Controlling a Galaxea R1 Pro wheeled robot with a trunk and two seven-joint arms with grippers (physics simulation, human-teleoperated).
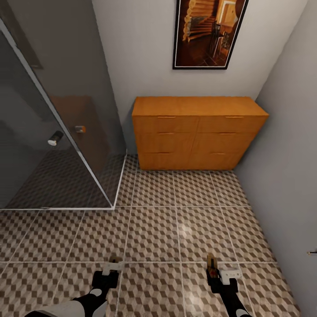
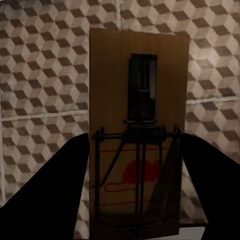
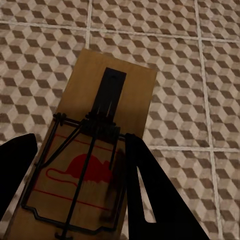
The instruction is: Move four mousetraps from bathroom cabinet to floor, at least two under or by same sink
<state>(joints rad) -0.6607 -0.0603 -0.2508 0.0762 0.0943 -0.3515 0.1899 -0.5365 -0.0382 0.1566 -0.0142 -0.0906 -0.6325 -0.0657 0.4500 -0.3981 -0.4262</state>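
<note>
1. While the robot faces the cabinet (image 1: 199,132) from well back, each arm carries a mousetrap: the left gripper (image 1: 113,265) and the right gripper (image 1: 213,268) both hang low over the bathroom floor (image 1: 176,229) at the near edge of the head view.
2. Left wrist view: a mousetrap (image 2: 139,100) stands between the two dark fingers (image 2: 55,195), which press its long edges. Jaws narrow, clamped on the plate. Wire spring and red mouse print are visible on its face.
3. Right wrist view: a second mousetrap (image 3: 100,145) lies between that gripper's fingers (image 3: 150,200), tilted against the tile pattern. Jaws closed on it likewise; one finger overlaps the plate's edge.
4. Cabinet state: all drawer fronts look shut and its flat top appears bare. Whether any traps remain inside cannot be told.
5. Floor state: no trap is seen lying on the tiles in the head view. A glass shower screen (image 1: 66,132) stands to the left and a framed picture (image 1: 207,33) hangs above the cabinet.
6. Progress, as a judgement: two of four traps are out and in hand, neither is set down. Where the other two lie is not shown.
7. Remaining: carry this pair to the basin, lay them on the tiles under or beside it, then see that all four rest on the same floor.
</note>
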